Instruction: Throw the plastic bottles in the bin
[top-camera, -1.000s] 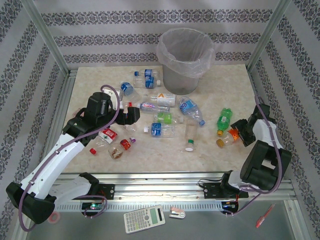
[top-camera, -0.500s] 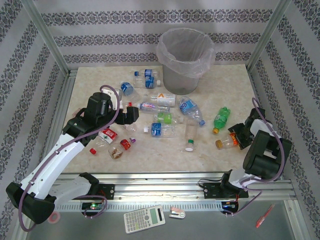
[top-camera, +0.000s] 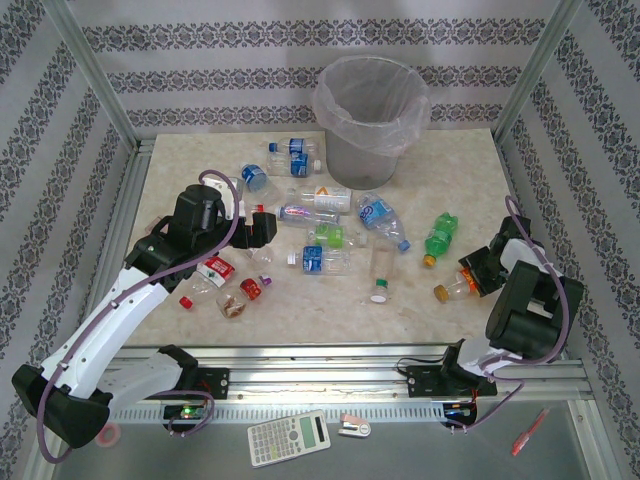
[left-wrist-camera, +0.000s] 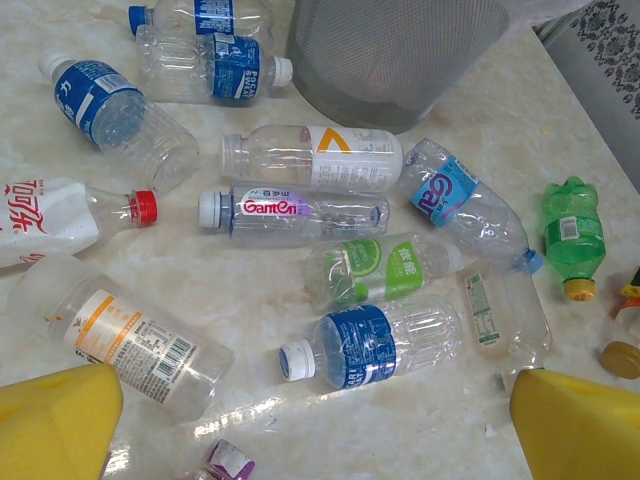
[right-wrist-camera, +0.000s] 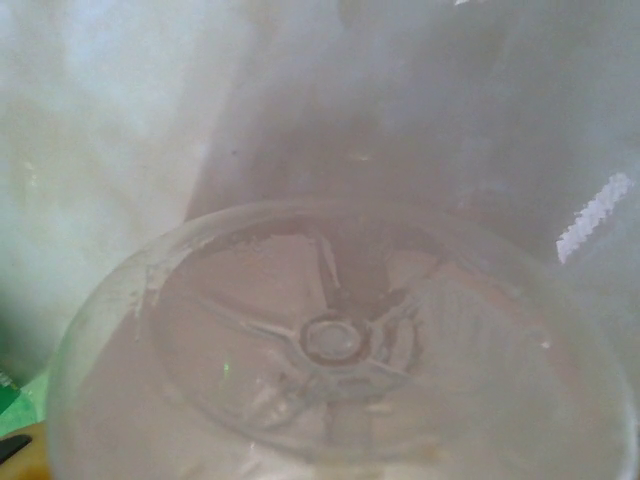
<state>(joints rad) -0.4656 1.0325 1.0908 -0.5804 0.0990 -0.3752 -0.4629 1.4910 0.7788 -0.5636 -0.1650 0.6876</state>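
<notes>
The left jaws are wide open over small clear plastic bottles (left-wrist-camera: 370, 345). The right jaws sit by an orange-capped clear bottle (top-camera: 452, 287); gripping or not, I cannot tell.

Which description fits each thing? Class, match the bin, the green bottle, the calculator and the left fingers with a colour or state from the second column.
Things:
1. bin
2. green bottle
3. calculator
4. left fingers

Descriptions:
A. spread wide apart
B. pale and flat, with rows of keys
C. upright, dark grey mesh
D. lying on its side

Pairs: 1-C, 2-D, 3-B, 4-A
</notes>
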